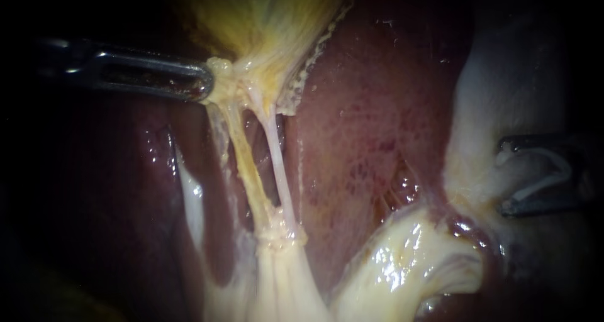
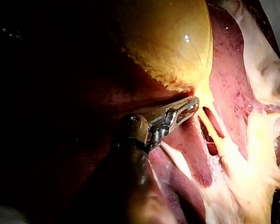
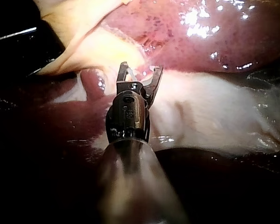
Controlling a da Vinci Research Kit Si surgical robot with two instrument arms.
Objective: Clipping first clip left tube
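My left instrument [image 1: 207,83] comes in from the left, its jaws shut on the pale neck tissue under the yellow gallbladder [image 1: 264,14], holding it taut. Two thin tubes run down from there: the yellowish left tube [image 1: 242,161] and the whiter right tube [image 1: 278,171], which join in pale tissue below. My right instrument [image 1: 504,178] sits at the far right, well away from both tubes, jaws open against whitish tissue. A pale curved strip shows inside them. The right wrist view shows these jaws [image 3: 140,70] spread apart. In the left wrist view the left jaws [image 2: 193,103] grip below the gallbladder [image 2: 168,42].
Dark red liver [image 1: 371,108] lies between the tubes and my right instrument. A glistening pale fatty lump [image 1: 409,259] sits at the lower middle, and a whitish sheet of tissue [image 1: 503,77] rises at the right.
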